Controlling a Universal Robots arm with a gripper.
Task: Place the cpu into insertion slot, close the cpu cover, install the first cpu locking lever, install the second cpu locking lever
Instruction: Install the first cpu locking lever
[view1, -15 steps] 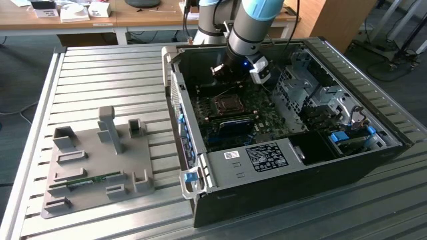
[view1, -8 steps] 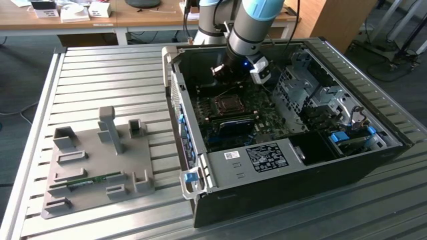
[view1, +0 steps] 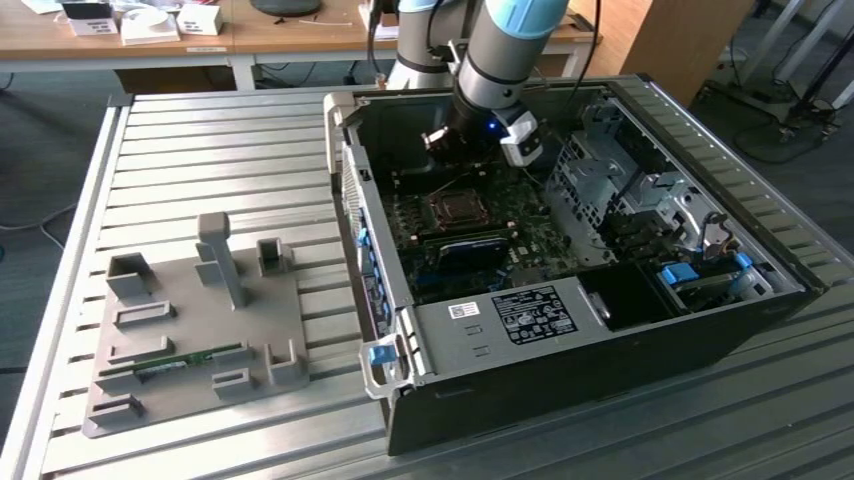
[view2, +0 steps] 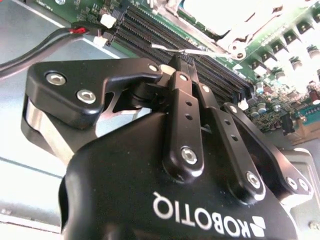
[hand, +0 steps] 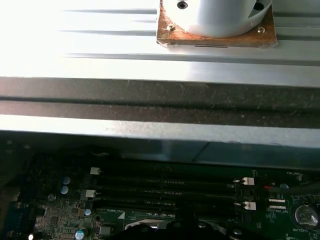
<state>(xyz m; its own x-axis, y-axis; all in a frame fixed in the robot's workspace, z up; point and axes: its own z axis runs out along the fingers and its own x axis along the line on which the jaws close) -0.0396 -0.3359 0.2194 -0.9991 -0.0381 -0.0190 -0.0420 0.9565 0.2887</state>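
Observation:
In the exterior view my gripper (view1: 454, 150) hangs inside the black computer case (view1: 534, 340), just behind the insertion slot (view1: 457, 208), a square socket with a metal rim on the green board. In the second wrist view the gripper (view2: 175, 64) has its fingers (view2: 184, 105) pressed together with nothing seen between them. A thin silvery locking lever (view2: 192, 51) runs just past the fingertips; I cannot tell whether they touch. The cpu cover (view2: 235, 30) lies over the slot beyond it. The cover's window is washed out bright, so the cpu is hidden.
Long black memory slots (view2: 205, 67) (hand: 165, 182) lie between the gripper and the socket. The case wall and drive cage (view1: 627, 190) close in the sides. A grey fixture plate (view1: 187, 330) on the slatted table holds a green memory stick (view1: 174, 365).

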